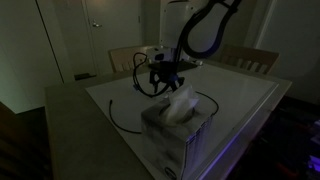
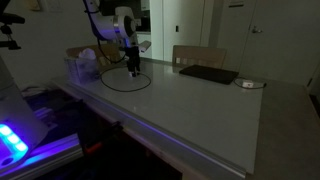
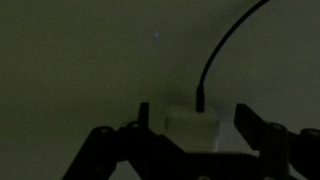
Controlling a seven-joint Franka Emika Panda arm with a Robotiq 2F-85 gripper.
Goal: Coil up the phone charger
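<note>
Dim room with pale doors behind; a broad white bench (image 2: 200, 112) fills most of both exterior views. Item one: phone charger (image 3: 209, 70), a thin dark cable ending in a small white plug block (image 3: 192, 132). In the wrist view the plug block sits on the bench with the cable rising from its top and curving away to the upper right. In both exterior views the cable lies in loose curves on the bench, near the tissue box (image 1: 172, 128). Item two: pincer (image 3: 192, 115), lowered over the plug block, jaws spread, one finger on each side with a dark gap between each finger and the block; it grips nothing. Item three: flat black pad (image 2: 208, 73), well apart from the cable, at the far edge of the bench in front of a wooden chair (image 2: 198, 52).
</note>
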